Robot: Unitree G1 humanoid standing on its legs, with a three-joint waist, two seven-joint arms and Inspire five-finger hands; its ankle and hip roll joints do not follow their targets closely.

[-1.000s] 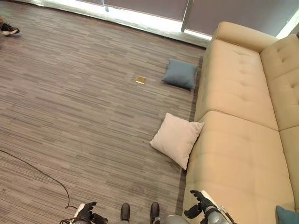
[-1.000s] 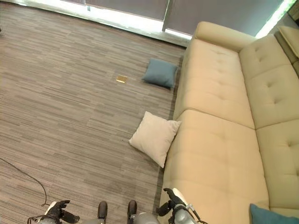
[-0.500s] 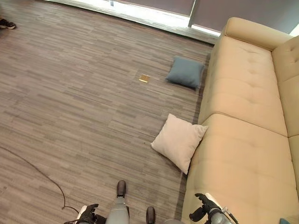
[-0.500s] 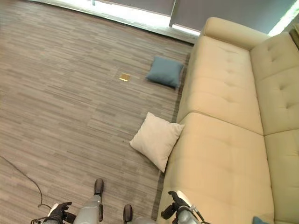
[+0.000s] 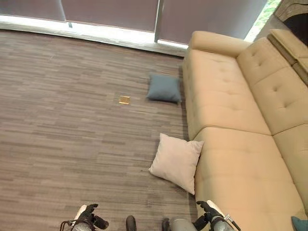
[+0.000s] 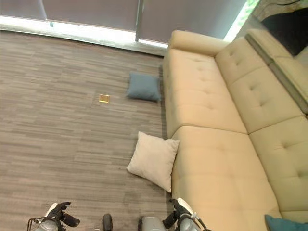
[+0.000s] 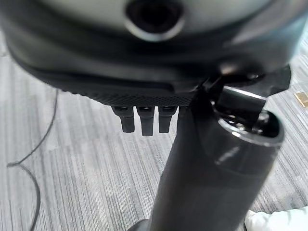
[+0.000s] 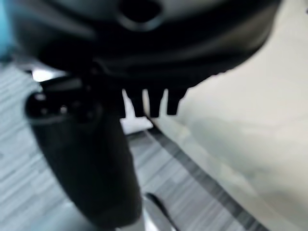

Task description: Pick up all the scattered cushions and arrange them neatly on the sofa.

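Note:
A beige cushion lies on the floor, its corner leaning against the front of the tan sofa. Farther off, a blue-grey cushion rests flat on the floor beside the sofa's far end. A teal cushion sits on the sofa seat at the near right. My left hand hangs low over the floor, well short of the beige cushion, its fingers relaxed and holding nothing. My right hand hangs by the sofa's near front edge, its fingers loose and empty too.
A small brass floor plate is set in the floor left of the blue-grey cushion. Windows with lowered blinds run along the far wall. Wide wood-look floor stretches to the left of the cushions.
The camera has swung, so the whole picture has shifted and more of the sofa back shows. The cushions lie where they were. Both hands stay low and empty.

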